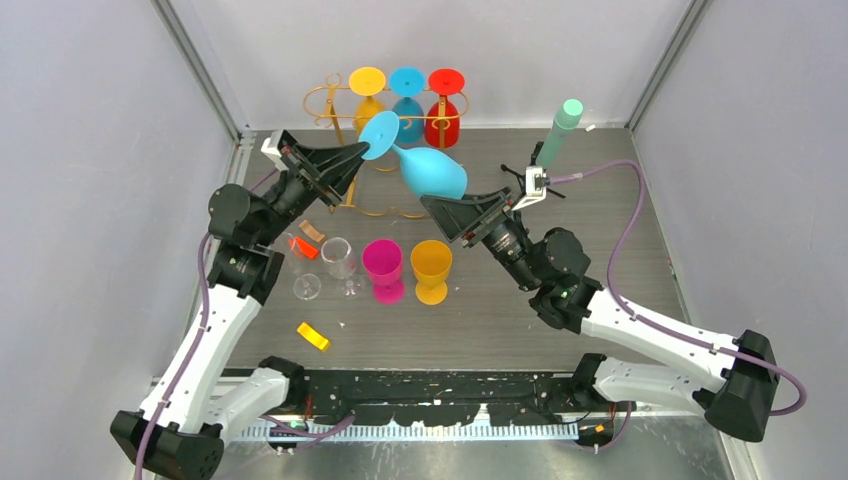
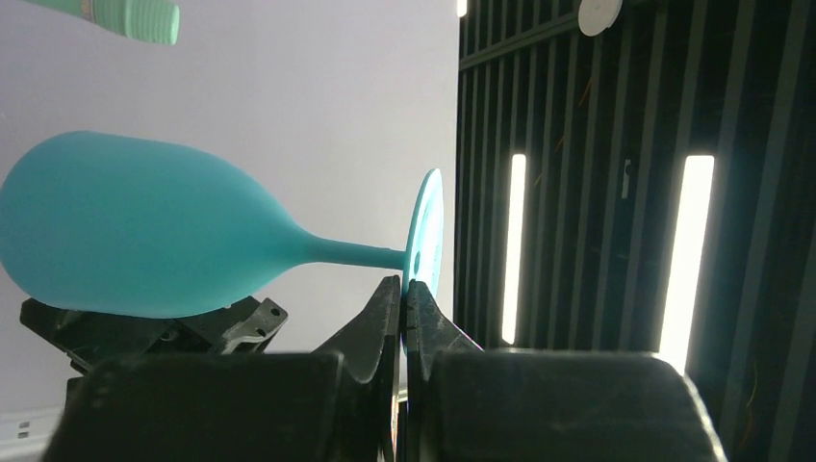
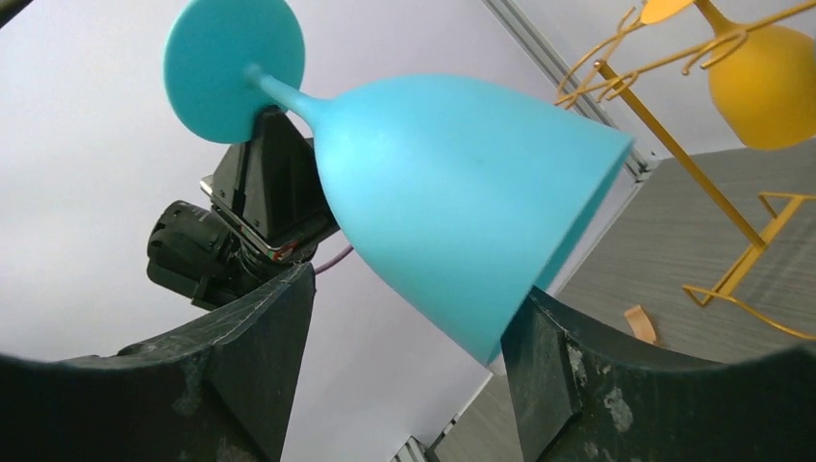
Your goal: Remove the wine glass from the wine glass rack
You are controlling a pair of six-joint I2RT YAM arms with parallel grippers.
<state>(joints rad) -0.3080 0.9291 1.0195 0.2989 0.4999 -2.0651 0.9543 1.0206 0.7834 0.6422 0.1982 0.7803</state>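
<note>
Light blue wine glass (image 1: 432,172) up in the air on its side, off the gold wine glass rack (image 1: 337,125) and just in front of it. Pinched at the foot's edge by the tight-closed left gripper (image 2: 404,285). Right gripper (image 3: 416,284) spread wide around the bowl; hard to tell if touching.
</note>
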